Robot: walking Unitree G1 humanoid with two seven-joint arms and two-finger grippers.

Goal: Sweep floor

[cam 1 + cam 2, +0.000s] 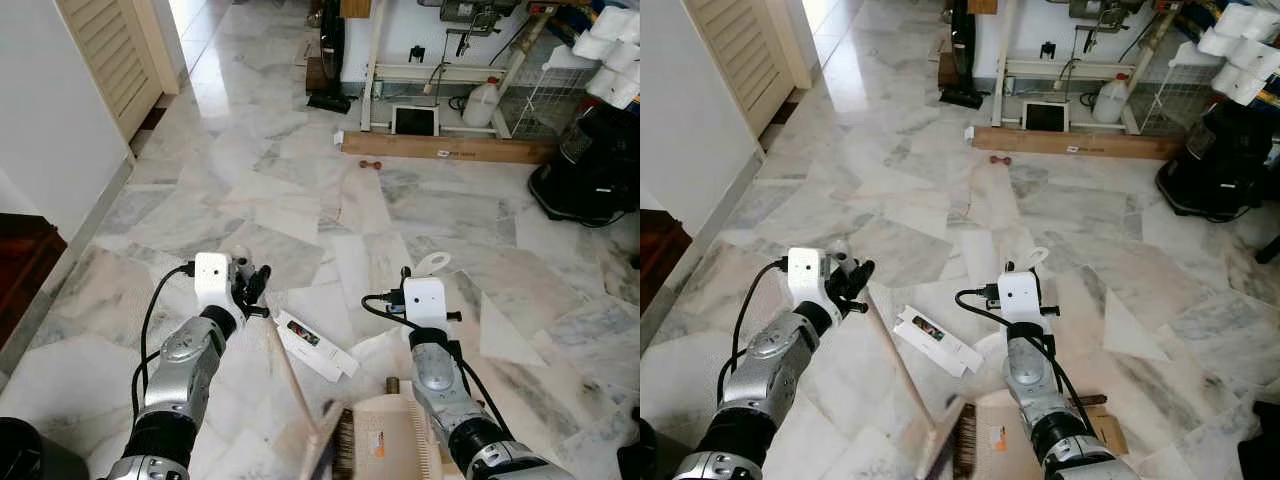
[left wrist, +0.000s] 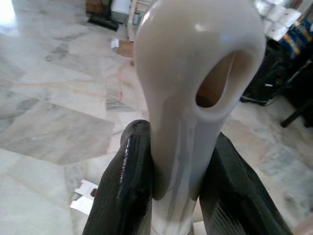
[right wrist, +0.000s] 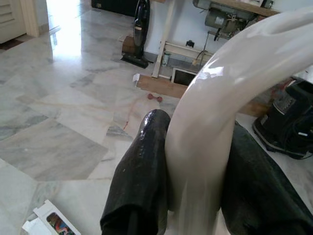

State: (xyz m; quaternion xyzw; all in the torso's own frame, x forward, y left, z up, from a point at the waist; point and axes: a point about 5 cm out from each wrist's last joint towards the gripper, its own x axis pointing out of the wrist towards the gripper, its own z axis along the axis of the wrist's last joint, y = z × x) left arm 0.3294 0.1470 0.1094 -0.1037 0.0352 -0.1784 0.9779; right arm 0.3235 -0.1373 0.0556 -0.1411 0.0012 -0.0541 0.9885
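My left gripper is shut on the top of a cream broom handle that ends in a hanging hole. The stick slants down to the dark brush on the marble floor at the bottom centre. My right gripper is shut on the curved cream handle of a beige dustpan, which stands right beside the brush. A flat white carton lies on the floor between the two arms, just ahead of the brush.
A long cardboard box lies across the far floor with a small reddish object before it. A black upright vacuum stands behind; a black appliance is at the right. Louvred door and dark furniture are at left.
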